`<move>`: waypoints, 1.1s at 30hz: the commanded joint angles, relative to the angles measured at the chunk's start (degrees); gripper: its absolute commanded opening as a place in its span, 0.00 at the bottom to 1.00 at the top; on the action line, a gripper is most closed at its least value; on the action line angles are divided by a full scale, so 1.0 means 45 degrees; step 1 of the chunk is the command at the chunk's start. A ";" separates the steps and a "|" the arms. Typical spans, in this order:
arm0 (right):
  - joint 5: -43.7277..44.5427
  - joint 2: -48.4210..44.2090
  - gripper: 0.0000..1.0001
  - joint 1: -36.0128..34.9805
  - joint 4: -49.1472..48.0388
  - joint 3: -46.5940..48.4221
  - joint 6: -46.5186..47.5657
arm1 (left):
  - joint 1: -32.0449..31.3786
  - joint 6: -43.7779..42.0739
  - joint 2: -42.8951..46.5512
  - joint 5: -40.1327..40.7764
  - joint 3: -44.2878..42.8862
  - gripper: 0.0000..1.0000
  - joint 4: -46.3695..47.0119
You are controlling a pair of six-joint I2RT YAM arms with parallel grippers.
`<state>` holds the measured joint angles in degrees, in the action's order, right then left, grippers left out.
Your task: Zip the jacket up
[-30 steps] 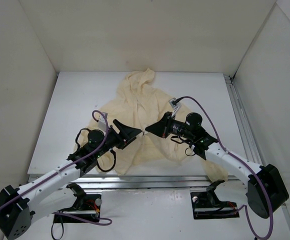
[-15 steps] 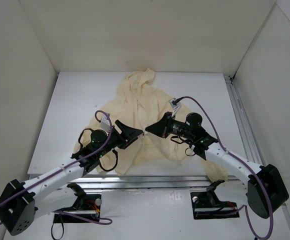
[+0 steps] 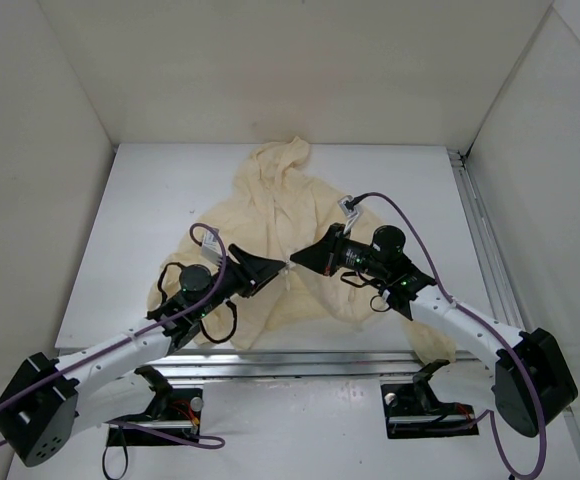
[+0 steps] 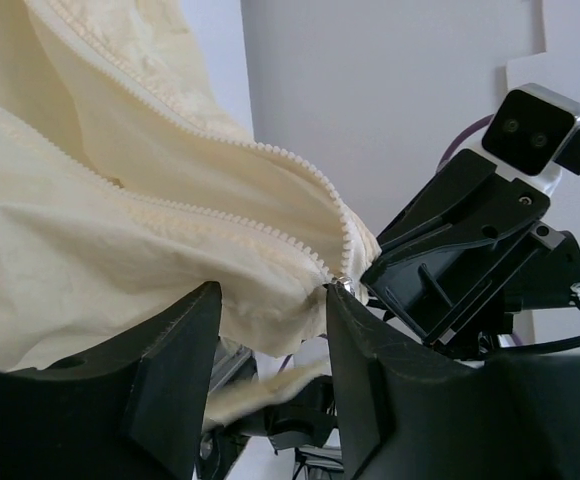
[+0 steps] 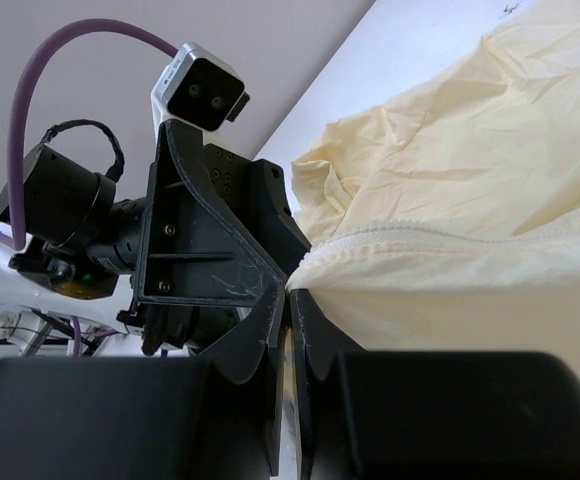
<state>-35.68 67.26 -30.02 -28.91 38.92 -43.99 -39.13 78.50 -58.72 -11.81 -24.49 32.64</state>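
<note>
Jacket (image 3: 270, 215) position: it lay spread on the table (image 3: 150, 200), front up, hood (image 3: 285, 155) toward the far wall and hem toward the arm bases. Both of your arms met over the lower front.

Your right gripper (image 3: 298, 262) was pinched fully closed. In its own wrist view the fabric edge ran straight into the fingertips, so I judged it to be gripping the jacket at the bottom of the zipper. A small bright metal piece (image 4: 342, 285) sat at those tips in the left wrist view. It was probably the pull, though it was too small to confirm.

Your left gripper (image 3: 270, 268) stood part open. Its fingers (image 4: 175, 370) straddled the loose fabric just beside the zipper end, with a clear gap on each side. No clamp on the cloth was evident.

Progress finding: the two rows of zipper teeth (image 4: 270, 150) ran visibly apart in the left wrist view and came together only at the lower end, next to the right fingertips. By that evidence no part of the front was zipped.

Outstanding, in my assessment: you had yet to secure the hem with the left jaws, confirm the grip on the pull, and draw it the whole way up to the collar.
</note>
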 commanded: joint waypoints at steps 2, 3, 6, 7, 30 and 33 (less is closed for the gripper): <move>-0.0274 -0.0416 0.00 -0.0067 -0.1506 0.0122 -0.0205 | 0.0103 0.0290 -0.0115 -0.0129 0.0149 0.38 0.2451; -0.0293 -0.0397 0.00 -0.0067 -0.1545 0.0121 -0.0264 | 0.0103 0.0290 -0.0212 -0.0167 0.0169 0.36 0.2608; -0.0372 -0.0377 0.00 -0.0067 -0.1643 0.0083 -0.0381 | 0.0103 0.0270 -0.0388 -0.0324 0.0169 0.33 0.3019; -0.0372 -0.0377 0.00 -0.0106 -0.1682 0.0082 -0.0420 | 0.0103 0.0290 -0.0428 -0.0363 0.0169 0.32 0.3135; -0.0098 0.0110 0.00 -0.0048 -0.1819 0.0062 -0.1279 | 0.0103 -0.0081 0.0022 -0.1336 0.0306 0.00 0.4387; -0.0118 0.0325 0.00 -0.0048 -0.1799 0.0277 -0.1397 | 0.0103 -0.0042 -0.0193 -0.1612 0.0228 0.00 0.4542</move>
<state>-36.29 67.79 -30.00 -31.48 38.28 -49.30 -38.87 79.33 -59.57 -15.42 -21.10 45.36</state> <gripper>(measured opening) 0.016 0.006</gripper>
